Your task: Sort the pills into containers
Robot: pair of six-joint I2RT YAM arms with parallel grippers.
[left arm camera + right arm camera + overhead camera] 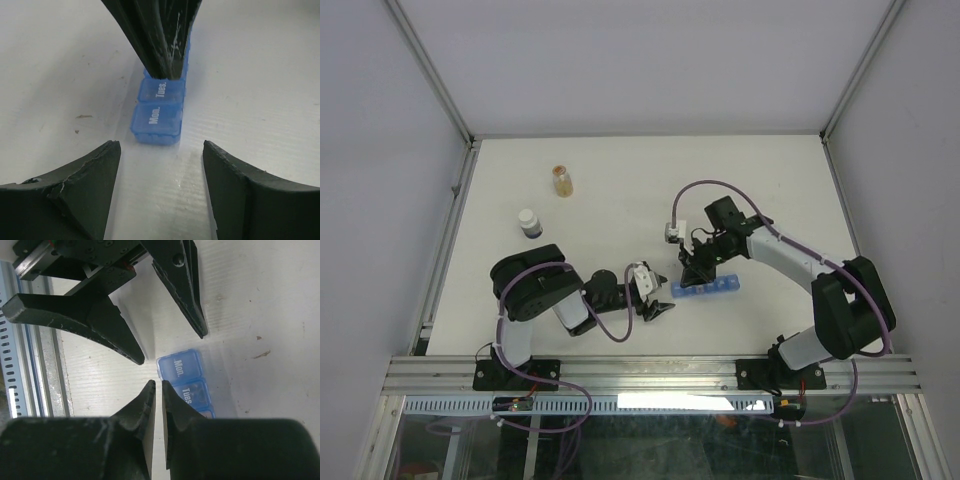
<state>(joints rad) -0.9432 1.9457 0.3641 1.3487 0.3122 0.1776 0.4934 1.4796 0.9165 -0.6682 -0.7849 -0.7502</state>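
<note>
The pill organiser (706, 289) lies flat on the table (620, 170) between my arms. Its long axis runs left to right, and its "Mon." end points at my left gripper (161, 147), which gapes wide just short of it. My right gripper (158, 385) is pinched to a thin slit, tips down at the strip past "Tues.", hiding the compartments behind. Both visible lids are down; their contents I cannot make out. An amber bottle (562, 181) and a white-capped bottle (529, 223) stand close together.

the top view looks down on the whole table (620, 200) from behind. both wrist views sit close, facing each other across the blue organiser (157, 120).
</note>
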